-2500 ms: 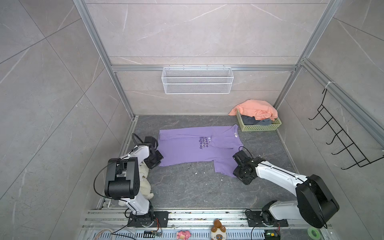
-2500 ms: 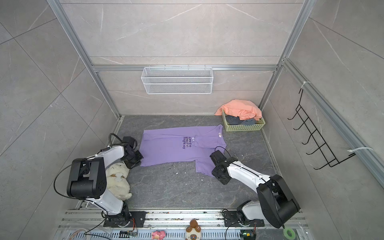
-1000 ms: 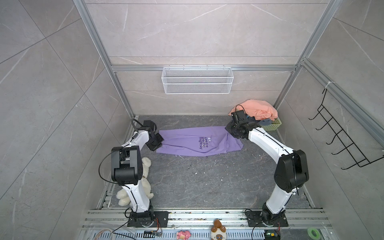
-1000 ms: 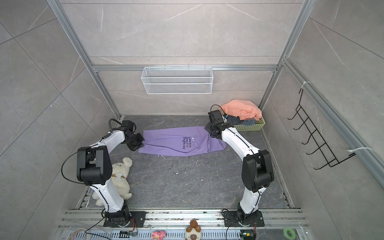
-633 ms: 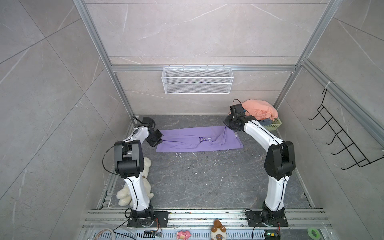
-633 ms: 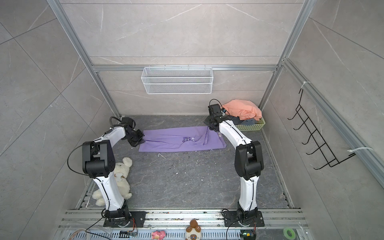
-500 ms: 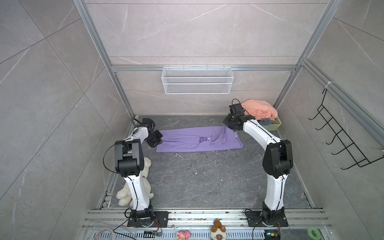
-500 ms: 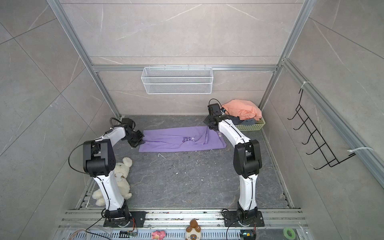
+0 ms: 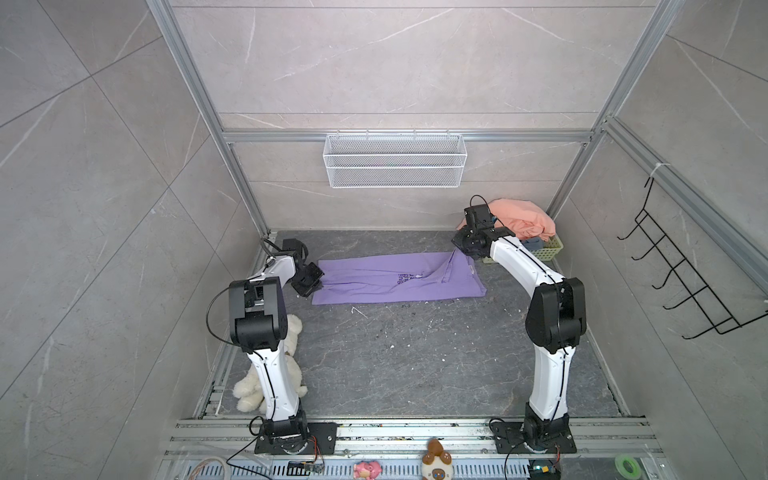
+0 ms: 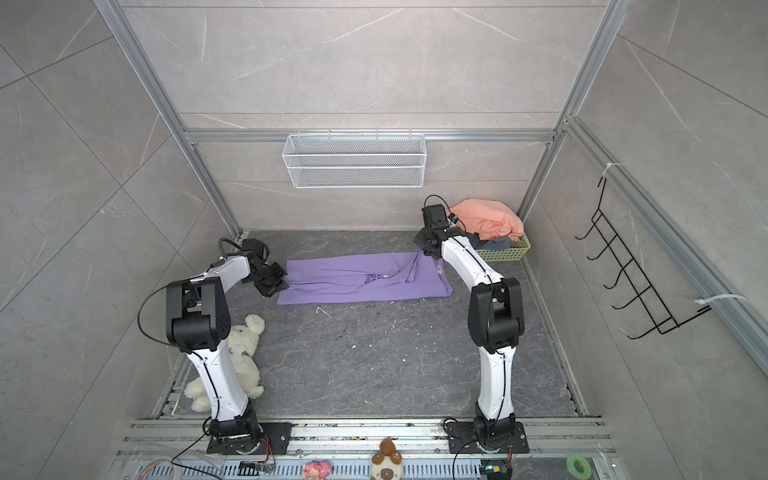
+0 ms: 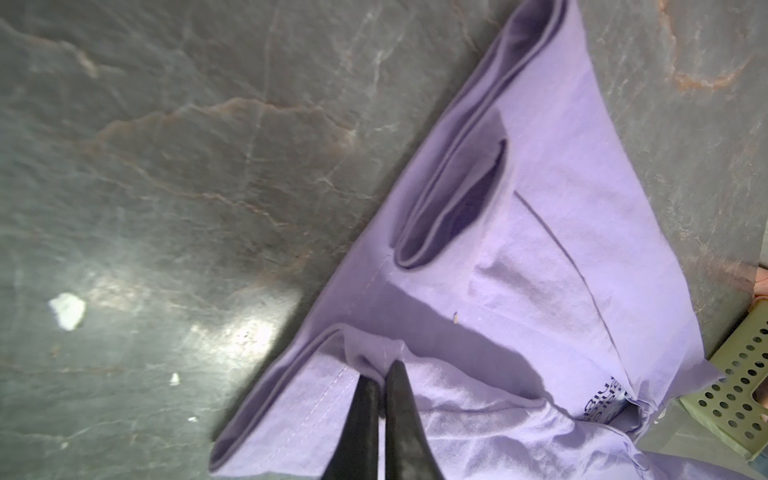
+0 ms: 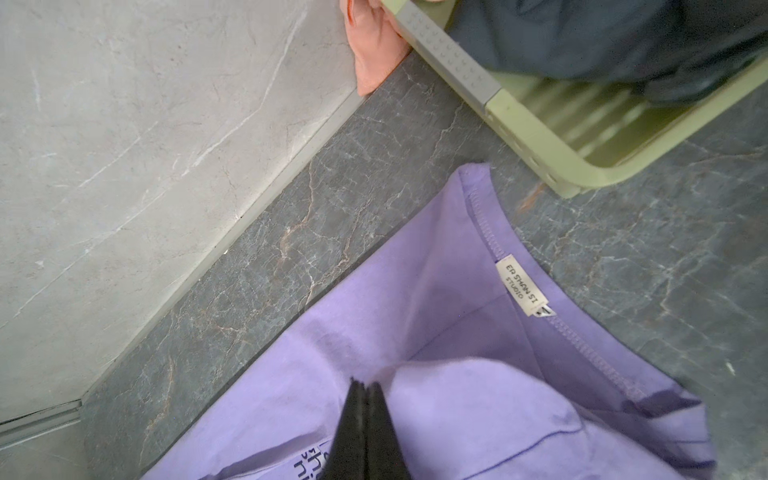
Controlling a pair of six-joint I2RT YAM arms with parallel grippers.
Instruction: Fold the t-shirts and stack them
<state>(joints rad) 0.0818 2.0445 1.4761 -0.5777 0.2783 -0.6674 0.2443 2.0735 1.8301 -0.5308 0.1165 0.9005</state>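
**A:** What is the left tool (image 11: 384, 370) doing?

**B:** Its two dark fingers (image 11: 399, 415) are pressed together on a pinch of stitched edge of the lilac t-shirt (image 9: 395, 286), at the shirt's left end. The left arm (image 9: 266, 328) reaches forward and low, with the wrist turned toward the middle.

**A:** And the right tool (image 12: 365, 384)?

**B:** It is also clenched, on a fold of the same shirt near the collar label (image 12: 521, 286). The cloth rises a little toward it. The right arm (image 9: 552, 316) has its elbow high, and the forearm reaches to the back, over the shirt's right end.

**A:** Where does the shirt lie?

**B:** It lies as a long band across the back of the dark worktop (image 9: 415, 365), between both tools. Just beside its right end stands a green basket (image 9: 548, 249). In the basket a salmon t-shirt (image 9: 523, 218) is heaped over a slate-grey t-shirt (image 12: 582, 37). A cream plush dog (image 9: 249, 390) lies by the left arm's base.
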